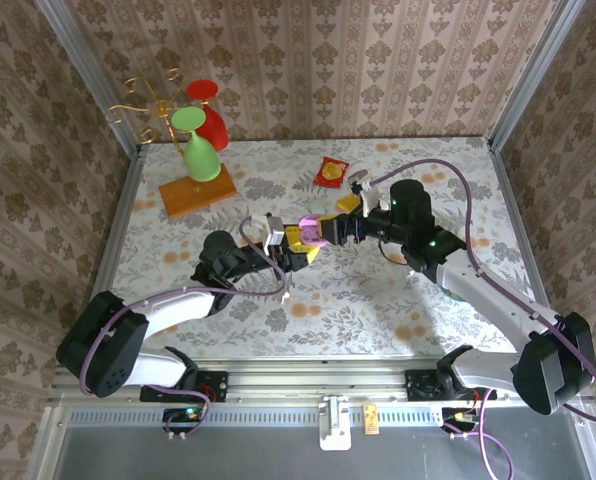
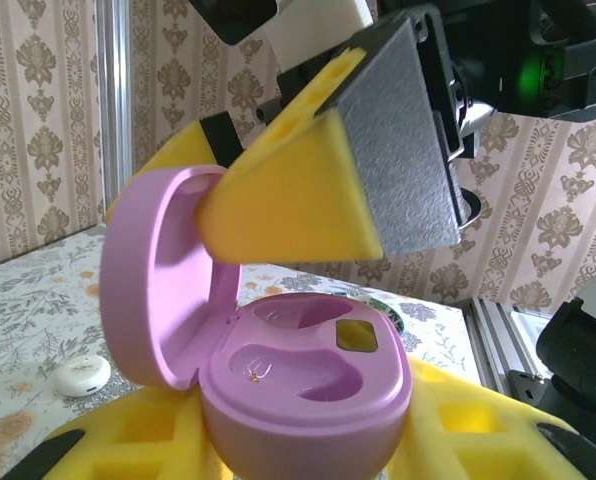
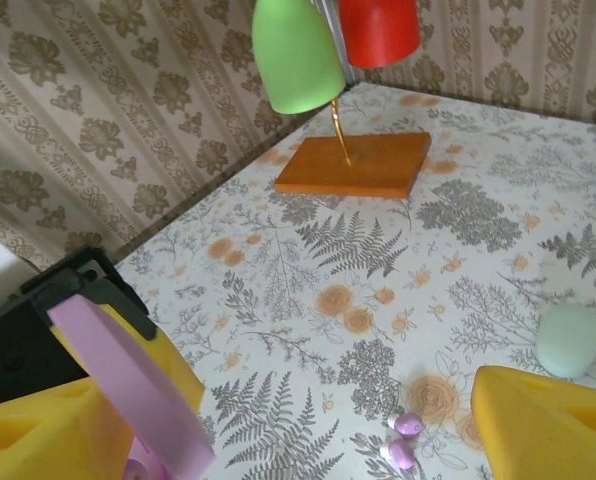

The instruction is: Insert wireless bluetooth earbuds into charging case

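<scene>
1. Left gripper [image 2: 303,440]: jaws clamped on the lower half of the lilac case [image 2: 308,400], a yellow finger [image 2: 118,440] on each side of it.
2. The case is open, with its lid [image 2: 163,280] tipped up and back and both wells facing up.
3. Right gripper [image 3: 293,430]: jaws wide apart, holding nothing.
4. One right-gripper finger [image 2: 298,200] hangs just above the open case, close to the lid. I can't tell whether they touch.
5. Two lilac earbuds [image 3: 405,438] lie on the table [image 3: 308,300], side by side in the gap between the right jaws, nearer the right-hand finger [image 3: 548,420]. They are apart from the case.
6. Pale green case [image 3: 570,340]: closed, on the table just beyond that same finger.
7. Small white round thing [image 2: 81,375] on the table, left of the left jaws. I can't tell what it is.
8. Well beyond the right jaws is a stand with an orange base [image 3: 356,165], holding a green cup [image 3: 296,55] and a red cup [image 3: 378,30].
</scene>
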